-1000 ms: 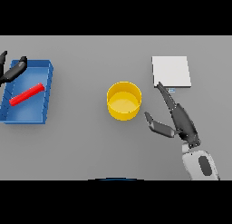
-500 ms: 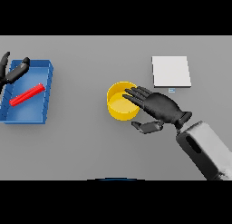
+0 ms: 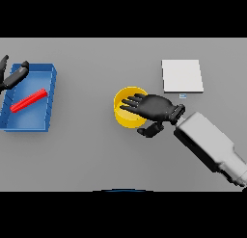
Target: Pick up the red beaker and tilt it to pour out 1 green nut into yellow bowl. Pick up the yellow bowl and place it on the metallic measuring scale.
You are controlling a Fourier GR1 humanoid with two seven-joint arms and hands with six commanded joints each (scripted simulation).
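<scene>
Since a moment ago the right hand [image 3: 155, 108] crept further over the bowl [image 3: 126, 115], fingers spread flat. On the grey table [image 3: 96, 155], left of the bowl, the red beaker [image 3: 29, 100] lies slanting in the blue tray [image 3: 48, 95]; the left hand [image 3: 12, 75] there looks loosely open.

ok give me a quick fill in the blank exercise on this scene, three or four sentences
1. The red beaker lies inside the ____ tray.
2. The right robot hand reaches over the ____ bowl.
3. The measuring scale sits on the table to the ____ of the bowl, toward the far edge.
4. The left robot hand shows at the view's ____ edge, by the tray.

Missing words: blue; yellow; right; left
</scene>
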